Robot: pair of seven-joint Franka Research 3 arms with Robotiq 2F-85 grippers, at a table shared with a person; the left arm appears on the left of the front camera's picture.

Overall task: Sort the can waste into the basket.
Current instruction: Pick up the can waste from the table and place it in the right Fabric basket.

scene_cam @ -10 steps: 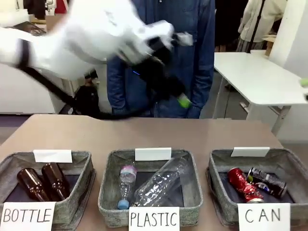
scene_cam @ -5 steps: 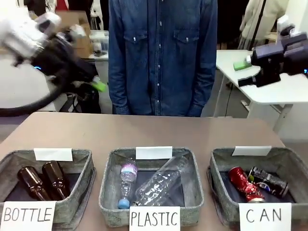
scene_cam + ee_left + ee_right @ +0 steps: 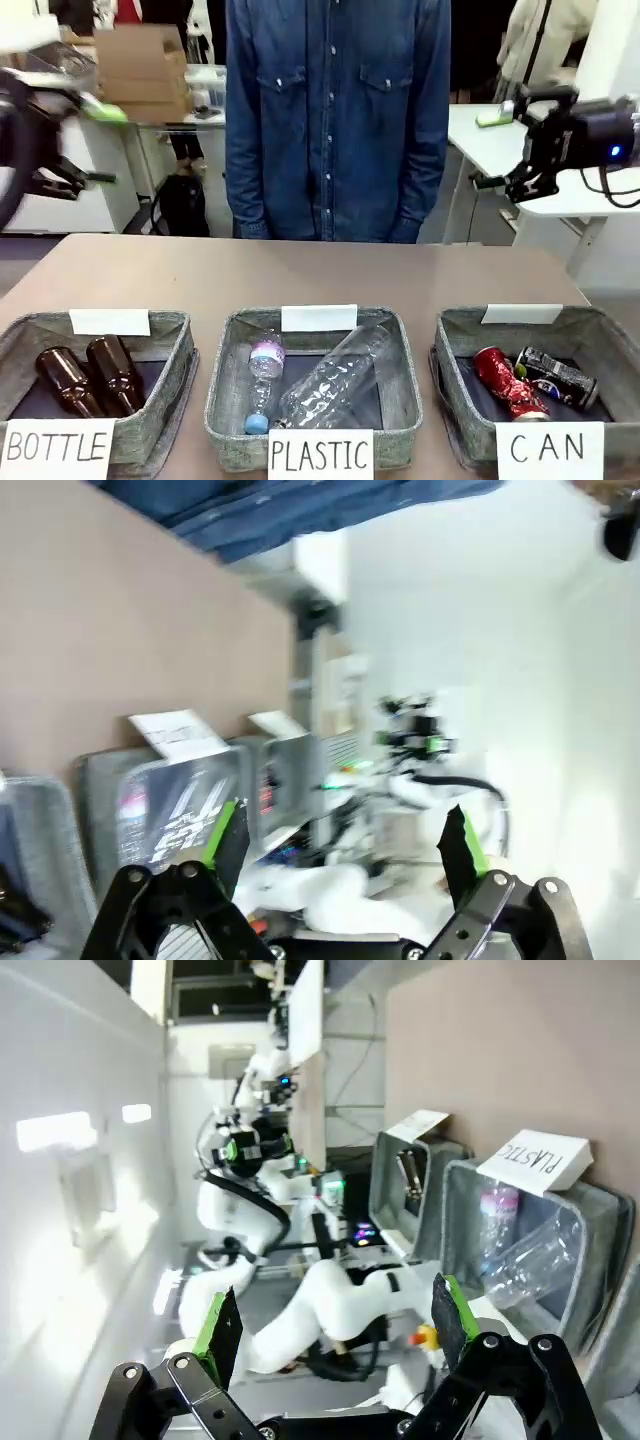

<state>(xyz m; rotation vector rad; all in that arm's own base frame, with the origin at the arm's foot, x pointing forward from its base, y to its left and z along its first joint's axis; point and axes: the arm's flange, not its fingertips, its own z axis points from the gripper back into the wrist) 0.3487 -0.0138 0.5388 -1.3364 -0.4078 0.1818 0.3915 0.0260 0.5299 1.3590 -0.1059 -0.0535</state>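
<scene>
Two cans, red (image 3: pixel 503 381) and dark (image 3: pixel 558 377), are lying in the right basket (image 3: pixel 470 345) signed CAN. The bottle basket is sitting left. Both grippers, left (image 3: pixel 85 140) and right (image 3: pixel 492 150), are hanging released, high, nothing blocking.

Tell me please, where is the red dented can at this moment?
In the front view, the red dented can lies inside the basket signed "CAN", at the table's right end, beside the dark can.
</scene>
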